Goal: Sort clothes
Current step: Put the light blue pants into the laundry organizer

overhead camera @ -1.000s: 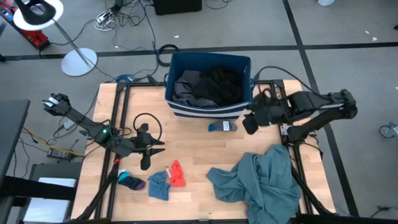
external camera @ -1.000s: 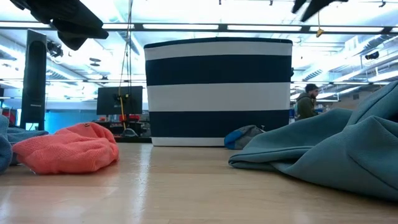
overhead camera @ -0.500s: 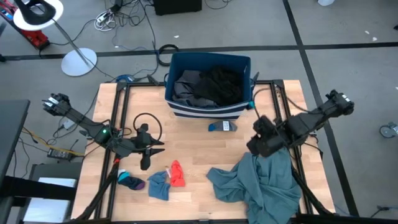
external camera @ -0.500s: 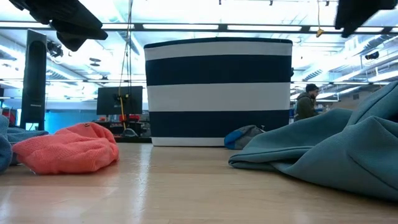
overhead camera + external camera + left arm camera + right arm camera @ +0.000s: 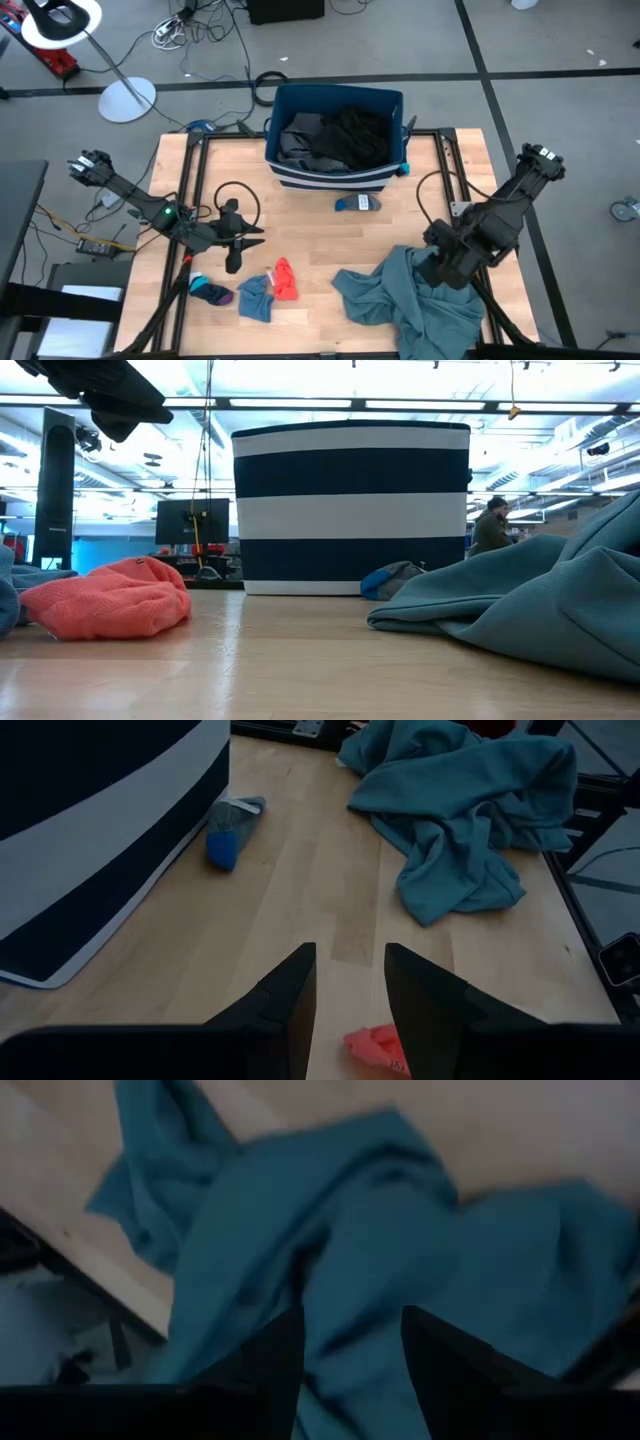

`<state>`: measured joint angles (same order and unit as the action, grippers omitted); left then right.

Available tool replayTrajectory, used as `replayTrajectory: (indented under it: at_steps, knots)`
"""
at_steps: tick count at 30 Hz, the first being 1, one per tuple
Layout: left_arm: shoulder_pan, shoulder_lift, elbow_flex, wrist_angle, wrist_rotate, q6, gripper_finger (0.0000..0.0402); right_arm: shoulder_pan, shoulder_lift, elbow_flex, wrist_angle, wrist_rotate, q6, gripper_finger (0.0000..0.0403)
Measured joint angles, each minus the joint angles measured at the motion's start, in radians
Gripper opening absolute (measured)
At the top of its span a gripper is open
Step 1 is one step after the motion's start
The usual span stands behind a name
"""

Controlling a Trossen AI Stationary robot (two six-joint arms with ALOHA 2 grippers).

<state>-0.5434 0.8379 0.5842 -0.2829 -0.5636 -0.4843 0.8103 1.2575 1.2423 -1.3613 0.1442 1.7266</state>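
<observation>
Your left gripper (image 5: 232, 262) is waiting, fingers apart and empty, by the red piece (image 5: 285, 279), likely leaving the right room. Your right gripper (image 5: 441, 270) is hanging open-fingered over the teal garment (image 5: 420, 295), lining up a grab. The low view is showing the bin's (image 5: 350, 505) stripes; only the high view is showing clothes (image 5: 335, 138) inside.

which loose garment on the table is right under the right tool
The big teal-grey garment: the right tool hangs open over it, unlike the small pieces farther left.
</observation>
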Motion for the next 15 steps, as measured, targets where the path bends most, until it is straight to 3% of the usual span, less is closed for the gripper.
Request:
replayTrajectory:
  at_steps: [8,15]
  knots:
    - [0.0,0.0,0.0,0.0,0.0,-0.001,0.0126,0.127,0.028,0.0,0.036,-0.045,0.128,0.0169]
    - [0.0,0.0,0.0,0.0,0.0,-0.002,0.0126,0.203,0.157,0.0,0.051,-0.047,0.131,0.018]
